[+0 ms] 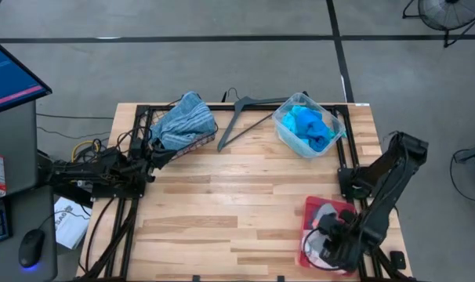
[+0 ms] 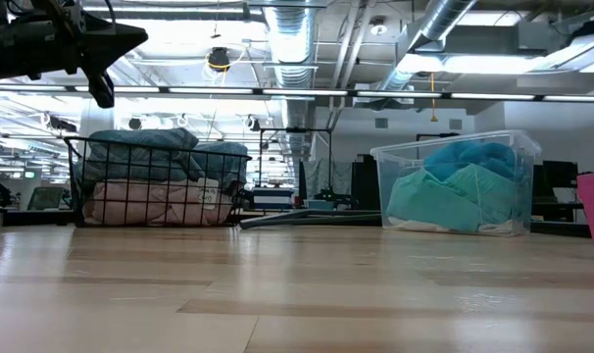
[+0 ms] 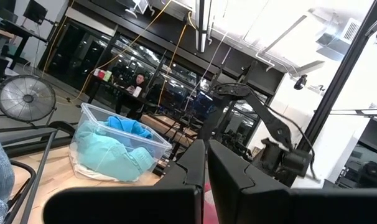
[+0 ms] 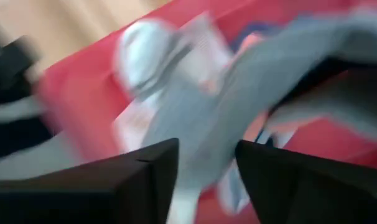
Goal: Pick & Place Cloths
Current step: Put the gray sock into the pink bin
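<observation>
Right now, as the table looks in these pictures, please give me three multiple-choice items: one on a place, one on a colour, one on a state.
1. Where is the right gripper?
A. over the red tray
B. over the wire basket
C. over the hanger

2. What colours are the cloths in the clear bin?
A. pink and white
B. turquoise and bright blue
C. grey and black

3. How do the left gripper's fingers stand?
A. wide open around a cloth
B. shut on the hanger
C. together, holding nothing

Key:
1 A: the high view shows it above the tray at the table's near right corner.
2 B: turquoise cloth lies under bright blue cloth.
3 C: the left wrist view shows both fingers meeting with nothing between.
</observation>
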